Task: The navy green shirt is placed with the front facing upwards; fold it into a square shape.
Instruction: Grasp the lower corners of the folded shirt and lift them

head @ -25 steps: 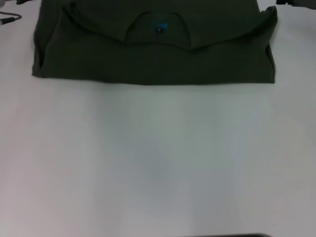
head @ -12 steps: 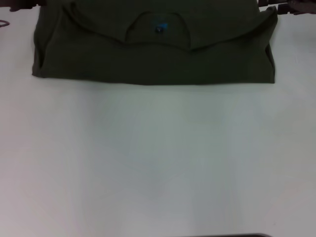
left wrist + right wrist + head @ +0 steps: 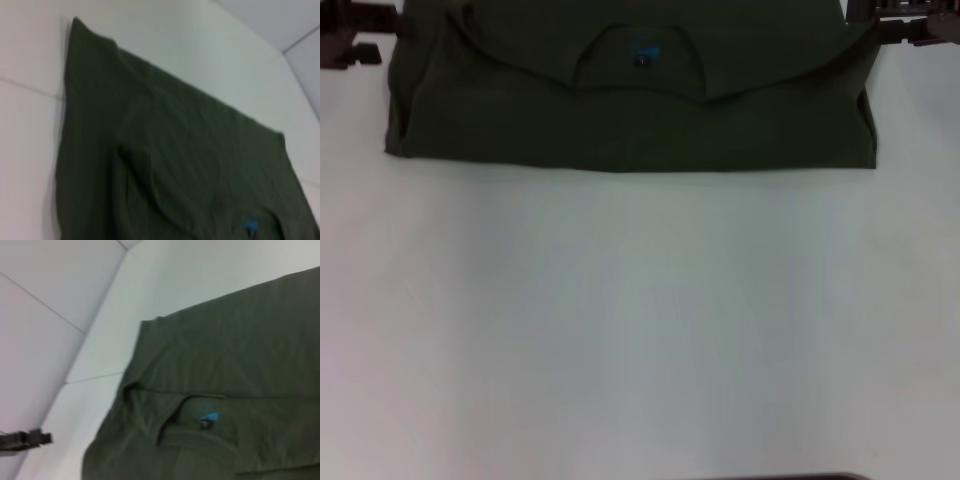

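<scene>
Head view: you see the dark olive-green short-sleeved cotton shirt (image 3: 630, 95) lying folded across the far part of the plain white table (image 3: 640, 330), collar side up. Small blue neck label (image 3: 643, 52) sits inside the round collar; its writing is too small to read, and no chest lettering shows. The shirt's near edge runs straight from left to right, a fold bulges at its left corner, and its far part is cut off by the frame. All of the near table in front of that edge is open white surface, wide room for moving. Your left gripper (image 3: 358, 30) is at the far left, just beside the shirt's left edge; your right gripper (image 3: 905, 22) is at the far right by the shirt's upper right corner. Both are dark, cropped shapes, but both are open and neither has hold of cloth.

Left wrist view: only the shirt (image 3: 165, 160) on the white surface, one pointed corner stretched away, curved fold across the middle, blue label (image 3: 251, 227) at the frame edge.

Right wrist view: shirt (image 3: 225, 390) with collar and blue label (image 3: 208, 418) showing; the left gripper (image 3: 25, 439) appears farther off, beyond the shirt's side.
</scene>
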Tool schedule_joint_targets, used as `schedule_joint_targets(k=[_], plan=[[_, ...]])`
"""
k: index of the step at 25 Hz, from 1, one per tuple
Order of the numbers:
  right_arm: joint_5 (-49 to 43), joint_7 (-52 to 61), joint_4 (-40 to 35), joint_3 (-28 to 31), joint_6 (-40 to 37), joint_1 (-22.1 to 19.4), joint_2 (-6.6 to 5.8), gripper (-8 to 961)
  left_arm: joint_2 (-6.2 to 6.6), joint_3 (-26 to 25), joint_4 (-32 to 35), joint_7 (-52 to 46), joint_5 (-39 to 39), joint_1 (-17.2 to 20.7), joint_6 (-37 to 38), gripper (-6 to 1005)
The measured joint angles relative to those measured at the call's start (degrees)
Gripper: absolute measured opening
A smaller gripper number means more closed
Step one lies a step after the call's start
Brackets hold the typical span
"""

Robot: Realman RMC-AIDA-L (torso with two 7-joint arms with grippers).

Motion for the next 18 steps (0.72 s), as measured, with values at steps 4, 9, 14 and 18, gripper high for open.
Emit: schedule_joint_targets(k=[4, 9, 14, 18], plan=[[0.2, 0.4, -0.1, 0.1, -2.3, -0.5, -0.21, 929, 0.20, 3.4, 0.2, -1.8, 2.8, 0.1, 0.6, 706], [0.1, 0.4, 0.5, 0.0, -2.7, -0.9, 0.05, 929, -0.89, 4.4, 0.3, -2.0, 5.5, -0.3, -2.6, 707], [0.1, 0.4, 0.5, -0.1, -2.7, -1.3, 0.27, 930, -1.99, 6.5, 0.0, -1.8, 5.7, -0.3, -5.5, 707], [0.1, 0.4, 0.6, -0.1, -2.5, -1.4, 0.38, 930, -2.75, 8.7, -0.1, -1.6, 5.8, -0.1, -7.0, 706]])
